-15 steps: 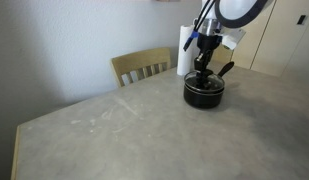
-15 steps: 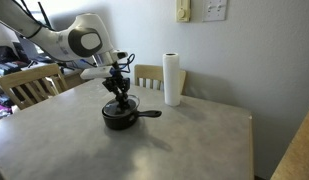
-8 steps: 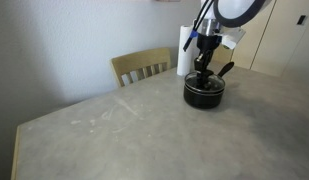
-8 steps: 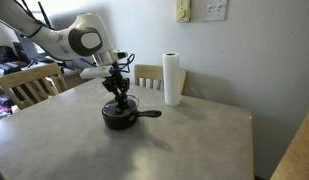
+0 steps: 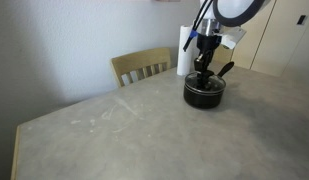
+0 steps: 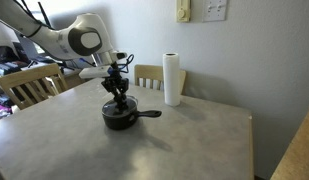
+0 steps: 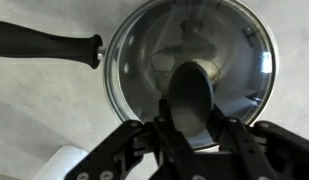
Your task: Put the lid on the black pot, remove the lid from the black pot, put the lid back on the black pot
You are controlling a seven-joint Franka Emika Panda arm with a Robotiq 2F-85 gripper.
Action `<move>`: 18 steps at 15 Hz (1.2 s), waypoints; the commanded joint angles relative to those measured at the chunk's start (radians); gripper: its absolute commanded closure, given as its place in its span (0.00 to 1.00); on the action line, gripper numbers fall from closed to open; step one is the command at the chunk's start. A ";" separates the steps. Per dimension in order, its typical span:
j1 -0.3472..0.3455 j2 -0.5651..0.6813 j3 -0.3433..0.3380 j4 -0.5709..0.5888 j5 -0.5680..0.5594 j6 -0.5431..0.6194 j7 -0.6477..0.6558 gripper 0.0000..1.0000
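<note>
The gripper (image 7: 191, 115) points straight down, and its fingers (image 7: 226, 128) are pinched together on the small black knob (image 7: 190, 88) at the middle of the lid (image 7: 229, 40). The glass spreads out all round the fingers to its metal rim, which lines up with the rim of the black pot (image 5: 204, 94) right underneath. The lid covers the pot's mouth, though I cannot tell whether it is fully seated. In the wrist view the pot's long handle (image 7: 44, 42) runs off to the upper left, away from the fingers. In both exterior views the gripper (image 6: 119, 90) hangs just over the pot (image 6: 119, 118), with the arm (image 6: 79, 40) rising above it. The pot stands on a grey table (image 5: 114, 130). A white paper-towel roll (image 6: 172, 79) stands upright near the pot, apart from it. Beyond the table's edge is a wooden chair (image 5: 144, 66).
</note>
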 commanded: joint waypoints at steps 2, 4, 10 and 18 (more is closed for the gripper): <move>0.002 -0.007 0.020 0.003 0.014 -0.049 0.001 0.87; -0.003 0.001 0.026 0.010 0.017 -0.055 -0.008 0.87; -0.004 0.007 0.033 0.009 0.021 -0.060 -0.004 0.36; -0.044 -0.044 0.049 -0.016 0.084 -0.076 -0.045 0.00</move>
